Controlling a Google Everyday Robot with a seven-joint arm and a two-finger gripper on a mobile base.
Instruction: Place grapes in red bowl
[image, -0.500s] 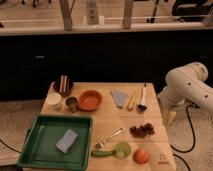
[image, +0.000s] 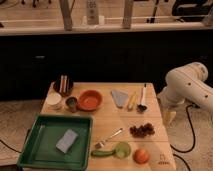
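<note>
From the camera view, the job has not really begun: the reach toward the fruit is the step in hand. The white arm (image: 187, 87) hangs off the right edge of the table (image: 107, 120), and the gripper (image: 169, 116) points down just beside that edge, near the grapes but apart from them. Whether it is spread or drawn together I cannot tell, and I see nothing in it.

The grapes (image: 142, 130) lie on the bare wood on the near right side, 1 small dark reddish bunch, low and lumpy. I'd guess they are soft and loose on the stem, so they want a gentle pinch from above.

The red bowl (image: 90, 100) sits at the far left, well apart from the bunch, and looks empty. Next, I reckon, the gripper must swing left over the bunch and drop. The carry then passes the fork (image: 107, 138) and the grey cloth (image: 120, 97).
</note>
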